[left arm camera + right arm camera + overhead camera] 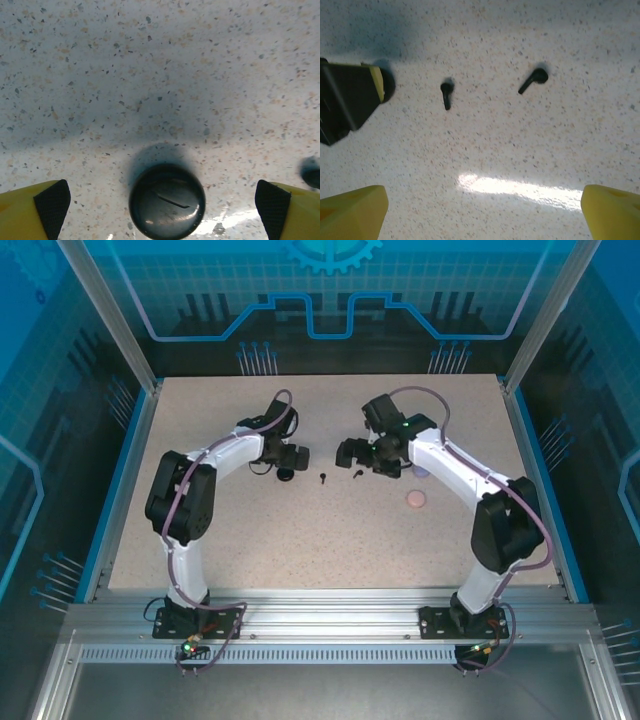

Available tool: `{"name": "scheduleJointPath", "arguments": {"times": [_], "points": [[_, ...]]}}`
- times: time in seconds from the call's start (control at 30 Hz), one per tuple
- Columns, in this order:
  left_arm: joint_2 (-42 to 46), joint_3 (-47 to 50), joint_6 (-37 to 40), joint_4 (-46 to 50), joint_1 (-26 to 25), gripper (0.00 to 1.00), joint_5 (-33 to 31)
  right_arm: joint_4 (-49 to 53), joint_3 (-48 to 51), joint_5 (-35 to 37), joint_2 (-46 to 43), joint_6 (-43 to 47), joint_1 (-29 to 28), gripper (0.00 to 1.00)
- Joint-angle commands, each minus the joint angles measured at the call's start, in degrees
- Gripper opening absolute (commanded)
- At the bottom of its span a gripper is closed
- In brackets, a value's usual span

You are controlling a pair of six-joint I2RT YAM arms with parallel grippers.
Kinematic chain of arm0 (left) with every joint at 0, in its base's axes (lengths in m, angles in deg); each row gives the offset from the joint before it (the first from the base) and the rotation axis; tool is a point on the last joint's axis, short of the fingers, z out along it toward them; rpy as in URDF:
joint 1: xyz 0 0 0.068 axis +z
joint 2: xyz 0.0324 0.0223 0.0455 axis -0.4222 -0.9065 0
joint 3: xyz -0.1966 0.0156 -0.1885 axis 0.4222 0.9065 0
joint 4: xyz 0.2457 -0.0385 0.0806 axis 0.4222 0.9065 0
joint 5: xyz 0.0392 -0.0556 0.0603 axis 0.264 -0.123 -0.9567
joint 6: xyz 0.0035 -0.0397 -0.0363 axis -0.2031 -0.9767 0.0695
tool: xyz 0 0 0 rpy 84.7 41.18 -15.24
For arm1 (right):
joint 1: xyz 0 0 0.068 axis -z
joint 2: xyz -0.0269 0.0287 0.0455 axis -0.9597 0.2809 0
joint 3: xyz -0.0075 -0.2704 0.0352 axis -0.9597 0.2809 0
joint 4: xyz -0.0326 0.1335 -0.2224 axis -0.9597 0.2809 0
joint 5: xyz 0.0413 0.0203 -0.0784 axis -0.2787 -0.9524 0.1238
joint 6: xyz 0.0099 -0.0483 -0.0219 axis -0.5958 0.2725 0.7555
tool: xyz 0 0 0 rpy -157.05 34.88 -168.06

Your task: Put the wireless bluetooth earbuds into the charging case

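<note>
A round black charging case (167, 201) with its lid shut lies on the speckled table, between the spread fingers of my open left gripper (162, 209), which touch nothing. From above, the case (285, 475) sits just in front of the left gripper (283, 457). Two black earbuds (446, 94) (532, 81) lie loose on the table ahead of my right gripper (482, 216), which is open and empty. In the top view the earbuds (324, 478) (357, 474) lie between the two grippers, the right gripper (352, 453) just beyond them.
A pale pink round case (414, 499) lies on the table near the right arm. A lilac shape (423, 472) peeks out from under that arm. Blue rails (120, 490) edge the table. The left gripper's finger (350, 100) shows at the left of the right wrist view.
</note>
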Motion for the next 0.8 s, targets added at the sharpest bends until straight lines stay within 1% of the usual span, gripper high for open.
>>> {"name": "scheduleJointPath", "arguments": {"times": [0.0,0.23,0.43,0.7,0.77], "points": [[-1.2,-2.6,3.5,3.6,0.2,0.99,-2.0,-1.5,2.3,-2.2,-2.5,2.2,1.1,1.00],[-3.1,-2.4,6.4,4.3,0.4,0.99,-1.7,-1.3,4.4,-3.8,-5.5,3.6,3.0,1.00],[-3.5,-2.6,6.1,4.1,0.7,0.99,-0.1,-1.4,4.9,-4.7,-6.3,4.5,4.3,1.00],[-5.0,-3.6,5.7,4.5,0.9,0.99,0.3,-1.4,6.3,-4.8,-7.0,4.3,4.6,1.00],[-5.4,-4.2,6.0,4.7,1.0,0.97,0.8,-1.6,6.8,-4.6,-7.5,4.2,4.8,1.00]]}}
